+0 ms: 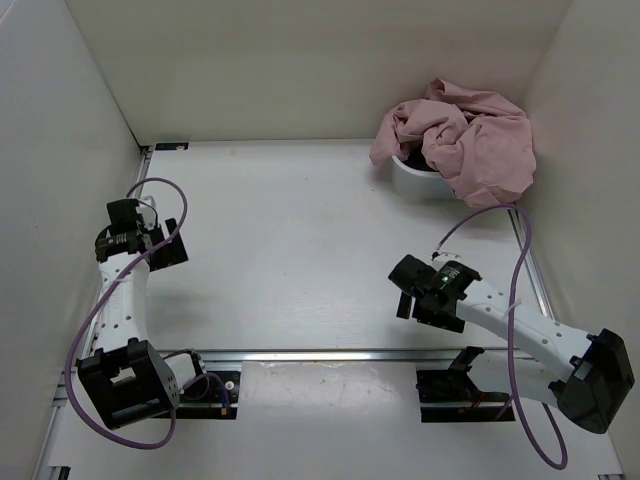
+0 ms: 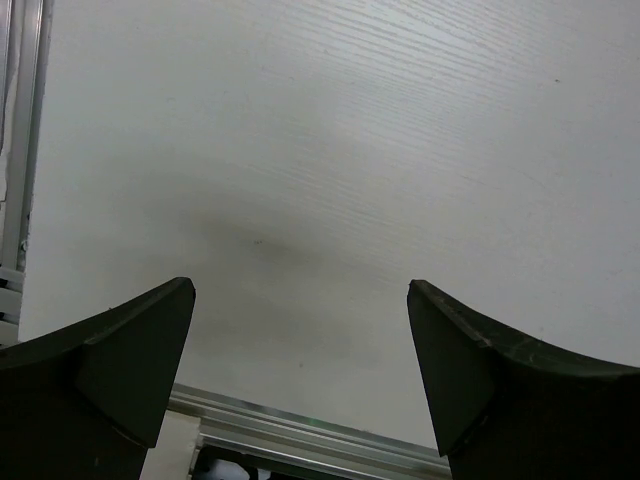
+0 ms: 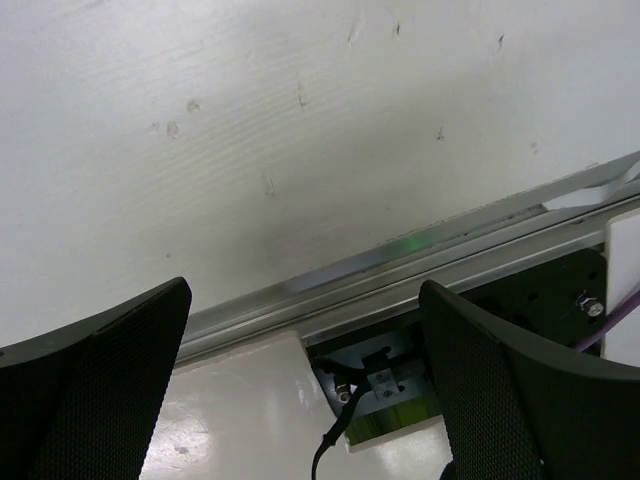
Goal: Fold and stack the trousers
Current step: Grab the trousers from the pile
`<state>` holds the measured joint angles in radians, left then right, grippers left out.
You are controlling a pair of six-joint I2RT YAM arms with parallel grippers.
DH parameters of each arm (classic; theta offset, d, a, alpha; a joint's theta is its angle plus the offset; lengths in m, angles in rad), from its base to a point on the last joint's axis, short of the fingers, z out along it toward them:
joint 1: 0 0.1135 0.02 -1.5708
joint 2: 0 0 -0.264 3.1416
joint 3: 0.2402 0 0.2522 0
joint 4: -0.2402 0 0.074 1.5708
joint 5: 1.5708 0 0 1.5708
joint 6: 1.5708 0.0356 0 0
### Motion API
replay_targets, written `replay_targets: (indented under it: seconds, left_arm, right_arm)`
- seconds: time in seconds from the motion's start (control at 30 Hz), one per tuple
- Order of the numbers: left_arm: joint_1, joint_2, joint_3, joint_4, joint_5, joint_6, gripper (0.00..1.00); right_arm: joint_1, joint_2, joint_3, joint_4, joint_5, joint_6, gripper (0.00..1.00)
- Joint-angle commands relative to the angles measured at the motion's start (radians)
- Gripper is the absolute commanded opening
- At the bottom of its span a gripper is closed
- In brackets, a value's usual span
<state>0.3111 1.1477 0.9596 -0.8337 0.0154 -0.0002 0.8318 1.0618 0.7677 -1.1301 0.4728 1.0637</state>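
While heaped over white bin (image 1: 415, 180), trousers (image 1: 480, 150): thin, soft, wrinkly; judged light, floppy. Grip bunched fold at bin's left rim. Left claw (image 2: 300, 290), right claw (image 3: 305, 290): spread, empty.

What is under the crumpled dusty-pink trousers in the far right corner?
A white rounded container: only its near wall shows beneath the dusty-pink trousers. The fabric covers its inside and far side.
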Motion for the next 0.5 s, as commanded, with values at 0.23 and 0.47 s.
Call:
replay_targets:
  seconds: [0.23, 0.47]
  left_arm:
    - [-0.001, -0.016, 0.045, 0.034, -0.152, 0.0, 1.0]
    - [-0.001, 0.02, 0.123, 0.035, -0.216, 0.0, 1.0]
  right_arm:
    - [-0.026, 0.059, 0.462, 0.103, 0.364, -0.344, 0.99]
    - [-0.491, 0.318, 0.836, 0.484, 0.213, -0.726, 0.99]
